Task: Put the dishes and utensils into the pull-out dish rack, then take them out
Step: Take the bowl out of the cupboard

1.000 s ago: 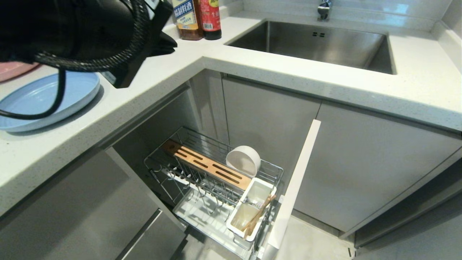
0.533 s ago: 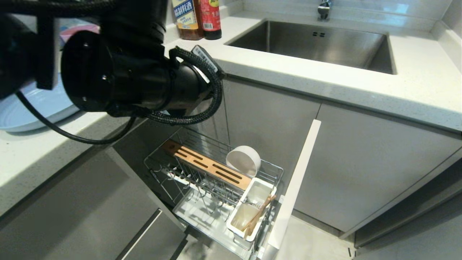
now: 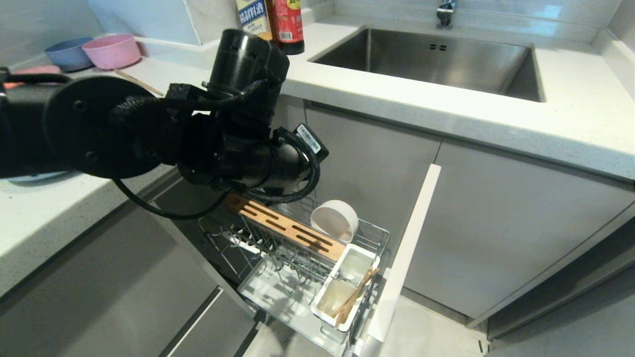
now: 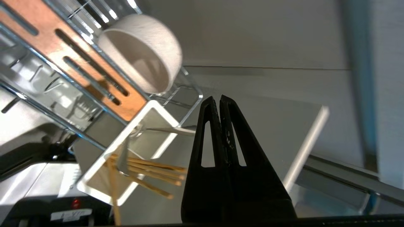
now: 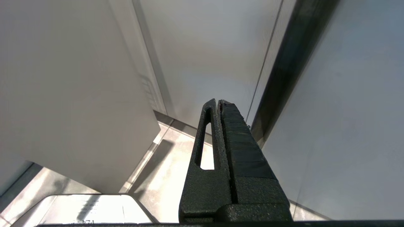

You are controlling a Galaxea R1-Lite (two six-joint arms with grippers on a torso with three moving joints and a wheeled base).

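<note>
**Left arm swings off the surface toward the loaded rack**

Kitchen corner, seen from above: a pale speckled surface wraps round a steel sink, and below it the pull-out dish rack stands drawn out of its cabinet.

What has changed: a second ago the left arm hung over the blue plate on the surface, up and to the left of the rack. It has since swung across and down, and its black wrist now hovers just above the rack's back end. The left pincer has its fingers pressed together and holds nothing. It points down at the rack's front end, apart from everything there.

In the rack, the cream bowl rests tilted on its side against the wire, beside the slotted wooden strip. The white utensil cup at the front holds the chopsticks and the fork.

Judged from this, the arm seems to be starting the unloading, likely with the bowl or utensils. The plate is almost wholly hidden behind the arm.

Around: two sauce bottles stand behind the rack's corner of the surface; a pink bowl and a small blue bowl sit far left. The rack's narrow cabinet front and chrome wires crowd any approach to the cup.

The right pincer hangs parked, fingers together, by the cabinets.
</note>
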